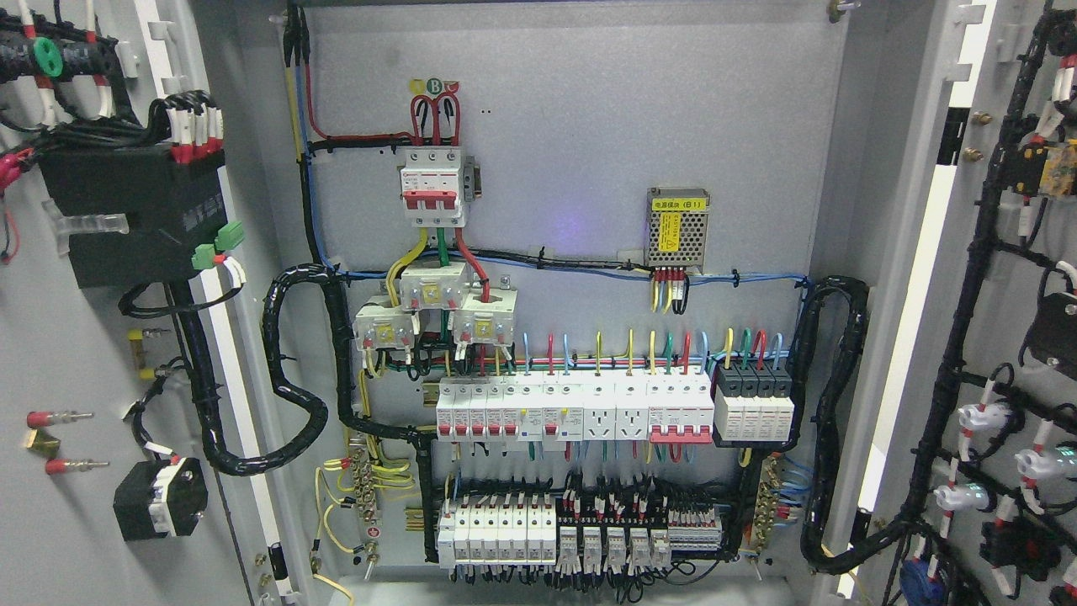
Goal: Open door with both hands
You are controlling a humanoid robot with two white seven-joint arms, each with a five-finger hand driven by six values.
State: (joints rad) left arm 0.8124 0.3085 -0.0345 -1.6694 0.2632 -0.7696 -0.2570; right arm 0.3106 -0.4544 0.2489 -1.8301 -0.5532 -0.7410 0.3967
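Looking inside: cabinet wide open, no robot hands in shot, so can't tell about the fingers
Left door (76,337): swung out left of the back panel (589,126), nearest us
Right door (993,337): swung out right of it
Breaker row (572,408): low on that panel
Power supply (677,227): above the row, farther back

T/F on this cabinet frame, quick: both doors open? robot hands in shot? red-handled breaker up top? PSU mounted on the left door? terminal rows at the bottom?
1. Both cabinet doors stand open. True: left door and right door are swung out, showing their inner wiring.
2. A robot hand grips the right door. False: no hand shows in the head view.
3. A red-handled breaker sits at the top of the back panel. True.
4. The mesh power supply is on the left door. False: it is on the back panel, right of centre.
5. Terminal rows run along the bottom. True.
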